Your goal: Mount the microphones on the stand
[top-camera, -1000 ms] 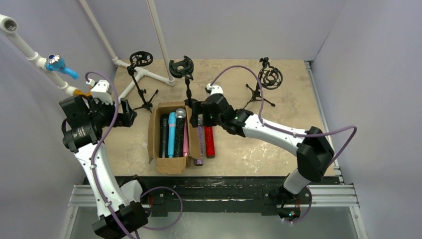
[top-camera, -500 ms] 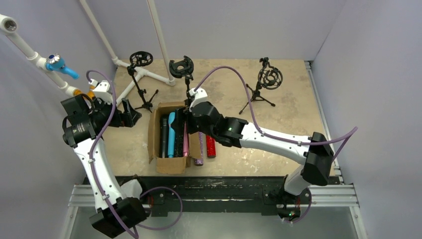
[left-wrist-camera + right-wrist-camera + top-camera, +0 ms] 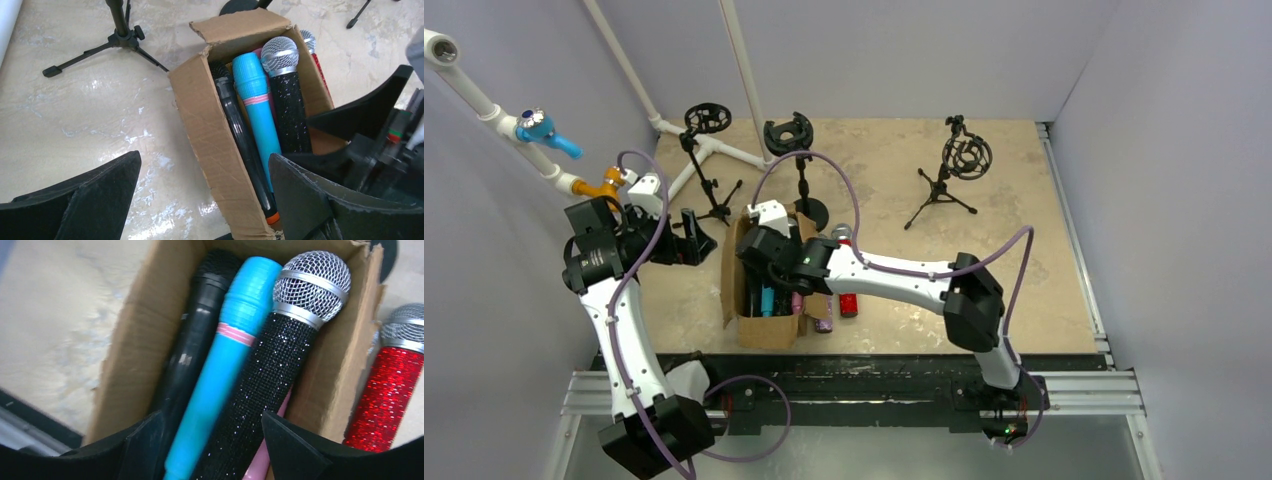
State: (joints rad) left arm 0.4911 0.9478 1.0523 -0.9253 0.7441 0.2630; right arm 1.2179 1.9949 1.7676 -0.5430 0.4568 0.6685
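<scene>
The box (image 3: 132,340) is matt cardboard. The blue mic (image 3: 220,385) is smooth plastic. The glittery black mic (image 3: 270,375) has a metal mesh head.

In the top view, the right arm (image 3: 874,272) lies across the cardboard box (image 3: 730,290) at the frame's centre, hiding the heads of the microphones (image 3: 767,300) inside. In the right wrist view, the fingers (image 3: 145,445) of the right hand (image 3: 205,447) partly cover the black microphone (image 3: 192,355), while the blue microphone (image 3: 225,370) and glittery black microphone (image 3: 270,375) show between the fingers down to the bottom edge. The pink microphone (image 3: 256,466) is only a sliver at bottom centre. The right edge cuts off the glittery red microphone (image 3: 387,390). In the left wrist view, the top edge crops a tripod stand (image 3: 120,30) at upper left.
</scene>
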